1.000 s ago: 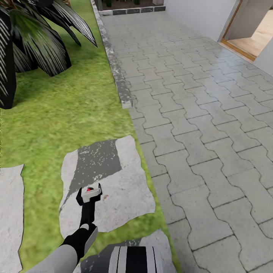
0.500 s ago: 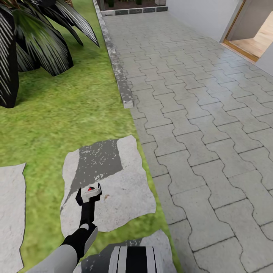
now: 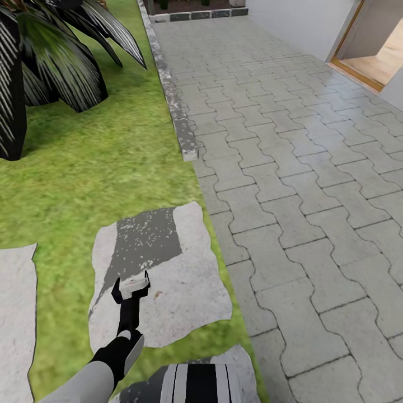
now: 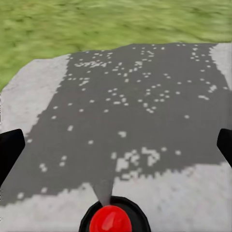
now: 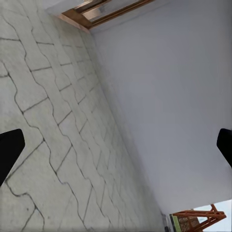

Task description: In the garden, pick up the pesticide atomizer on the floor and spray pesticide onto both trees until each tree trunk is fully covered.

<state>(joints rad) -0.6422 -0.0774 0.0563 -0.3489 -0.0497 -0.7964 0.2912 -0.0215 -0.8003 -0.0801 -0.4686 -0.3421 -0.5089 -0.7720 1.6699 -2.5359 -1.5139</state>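
The left claw (image 3: 131, 287) is open and empty above what looks like the pesticide atomizer (image 3: 133, 286) on a stepping stone (image 3: 184, 291) on grass. The right claw (image 5: 116, 150) is spread over paving (image 5: 43, 145).

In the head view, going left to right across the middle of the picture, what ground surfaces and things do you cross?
Lawn → stepping stone → lawn → paved path.

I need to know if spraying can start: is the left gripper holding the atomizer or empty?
Empty: the left gripper is open above the pesticide atomizer, its red top below the dark fingers.
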